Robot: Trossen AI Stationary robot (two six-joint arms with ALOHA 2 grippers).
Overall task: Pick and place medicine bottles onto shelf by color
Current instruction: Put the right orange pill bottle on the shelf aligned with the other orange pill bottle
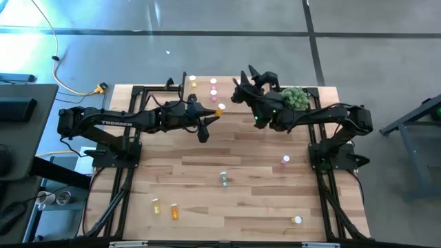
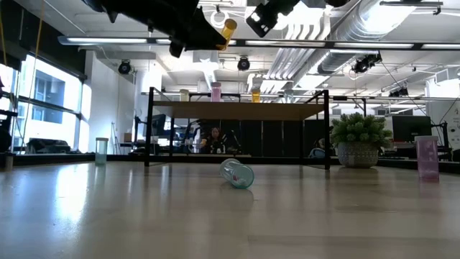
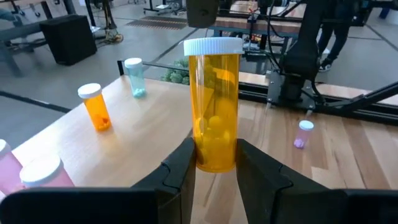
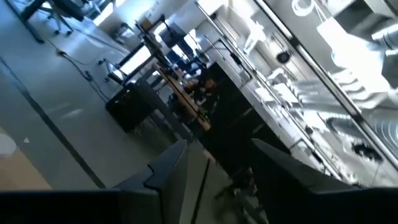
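Light-wood table (image 1: 248, 165) amid grey-floored workshop, ceiling ducts overhead.

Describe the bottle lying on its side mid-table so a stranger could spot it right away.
Start at the wooden table and look near its middle, in front of the shelf. The clear green bottle lies toppled there, alone; the other loose bottles sit nearer the table's edges.

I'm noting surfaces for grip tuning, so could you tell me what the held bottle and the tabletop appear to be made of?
Held bottle: likely glossy translucent amber plastic, since its contents show through; its cap looks like ridged white plastic.
Tabletop: light wood in jointed strips with visible grain and a smooth, faintly shiny finish.
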